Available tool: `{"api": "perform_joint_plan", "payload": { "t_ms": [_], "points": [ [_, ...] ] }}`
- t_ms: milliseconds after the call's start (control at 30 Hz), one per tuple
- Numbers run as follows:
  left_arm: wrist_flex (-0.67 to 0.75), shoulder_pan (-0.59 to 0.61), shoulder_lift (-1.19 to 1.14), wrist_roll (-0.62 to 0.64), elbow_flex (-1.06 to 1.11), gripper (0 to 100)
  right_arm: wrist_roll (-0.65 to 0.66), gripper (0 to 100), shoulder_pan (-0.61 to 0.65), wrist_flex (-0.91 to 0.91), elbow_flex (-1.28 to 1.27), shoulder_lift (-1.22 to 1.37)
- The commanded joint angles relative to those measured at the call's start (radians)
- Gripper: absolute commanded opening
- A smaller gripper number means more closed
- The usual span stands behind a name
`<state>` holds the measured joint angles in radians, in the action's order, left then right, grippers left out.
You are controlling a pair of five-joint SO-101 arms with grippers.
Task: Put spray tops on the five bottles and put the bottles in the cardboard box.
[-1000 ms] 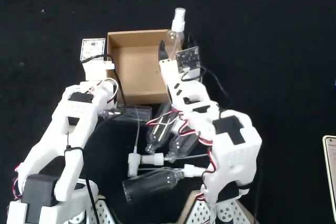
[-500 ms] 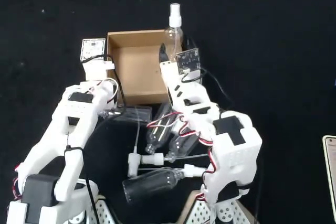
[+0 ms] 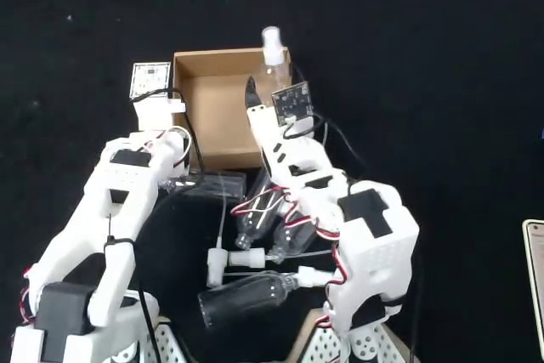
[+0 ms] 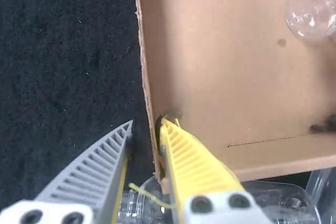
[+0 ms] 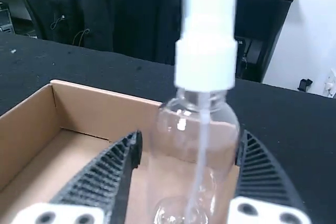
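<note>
The right jaws are pinching the clear plastic bottle [image 3: 274, 64] around its round belly, one black ribbed jaw on each side. The bottle is standing upright, long axis straight up and down. It is wearing its white spray top [image 5: 206, 40], with the thin dip tube running down inside. It is hanging at the far right corner of the cardboard box [image 3: 180, 99], with its glassy base showing over the plain brown floor in the left wrist view. I cannot tell whether that base is touching the floor. The box is lying directly beneath the jaws, so I am expecting a short straight drop and a release, with no sideways travel needed. The right arm [image 3: 374, 227] is the one placed for it. The left jaws are standing nearly closed at the box's near left corner, astride the wall. The yellow ribbed jaw is inside and the grey one outside, and they are not clamping as far as I can see. Nearer the arms' bases, the other bottles [image 3: 255, 218] are lying on their sides on the black cloth desk [image 3: 442, 82], with loose spray tops [image 3: 228, 259] among them
</note>
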<state>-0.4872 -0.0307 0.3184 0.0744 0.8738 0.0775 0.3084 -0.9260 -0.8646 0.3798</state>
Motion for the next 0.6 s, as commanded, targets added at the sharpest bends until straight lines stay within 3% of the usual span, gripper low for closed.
{"api": "perform_joint_plan", "payload": {
  "t_ms": [0, 567],
  "points": [
    [0.015, 0.013, 0.048, -0.002, -0.012, 7, 0.006, 24.3, 0.017, -0.003, 0.002, -0.085],
    [0.015, 0.013, 0.046, -0.002, -0.01, 7, -0.002, 24.3, 0.015, 0.009, -0.128, -0.251]
  ]
}}
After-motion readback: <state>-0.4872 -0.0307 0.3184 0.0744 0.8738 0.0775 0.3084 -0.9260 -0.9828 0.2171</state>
